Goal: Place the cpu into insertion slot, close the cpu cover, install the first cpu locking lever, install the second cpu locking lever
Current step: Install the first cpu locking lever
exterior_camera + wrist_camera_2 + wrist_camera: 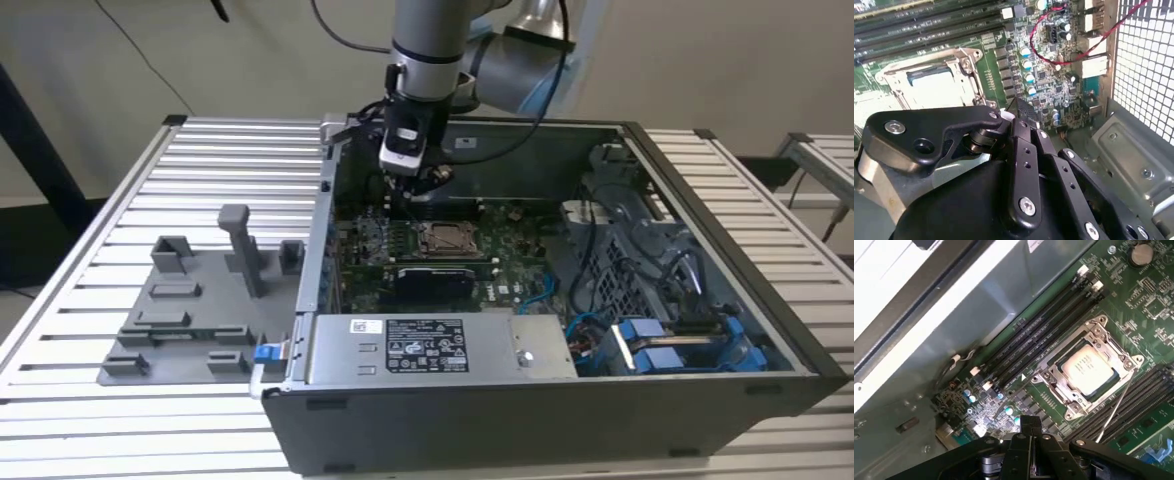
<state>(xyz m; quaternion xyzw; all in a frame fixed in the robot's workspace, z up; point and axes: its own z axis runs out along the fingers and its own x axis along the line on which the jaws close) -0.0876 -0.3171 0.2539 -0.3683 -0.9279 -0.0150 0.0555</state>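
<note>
Empty gripper [1030, 423], fingers clenched, beside cpu cover [1056, 376]; cpu [1087, 367] seated. Loose locking lever [1114, 410]: thin, springy; probably best pressed near its end.

Shiny silver metal cpu cover [1116, 351]

One cpu [1087, 371], one cpu cover [1060, 380], two thin locking levers [1116, 407], one coin cell [1140, 254], one motherboard [1149, 305]; one power supply [427, 345], one computer case [534, 430], one grey fixture [187, 320], one robot arm [427, 50].
</note>
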